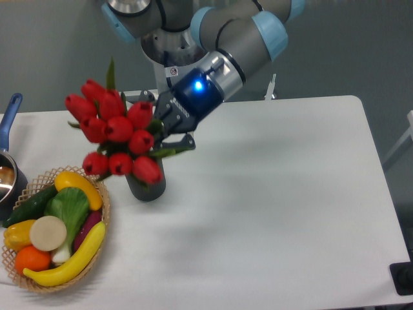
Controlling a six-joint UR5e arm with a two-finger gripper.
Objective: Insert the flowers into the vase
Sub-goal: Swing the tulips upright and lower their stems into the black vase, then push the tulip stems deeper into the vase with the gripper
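Observation:
The flowers [115, 132], a bunch of red tulip buds with green leaves, hang in the air with the buds pointing left and toward the camera. My gripper [169, 132] is shut on their stems at the bunch's right side. The black vase [148, 187] stands on the table just below and behind the buds. Only its lower part shows, and its mouth is hidden by the flowers. The stem ends are hidden inside the gripper.
A wicker basket [102, 213] of toy fruit and vegetables sits at the front left. A blue-handled pot [8, 174] is at the left edge. The arm's base column [174, 64] stands behind the table. A black object [403, 278] sits at the front right corner.

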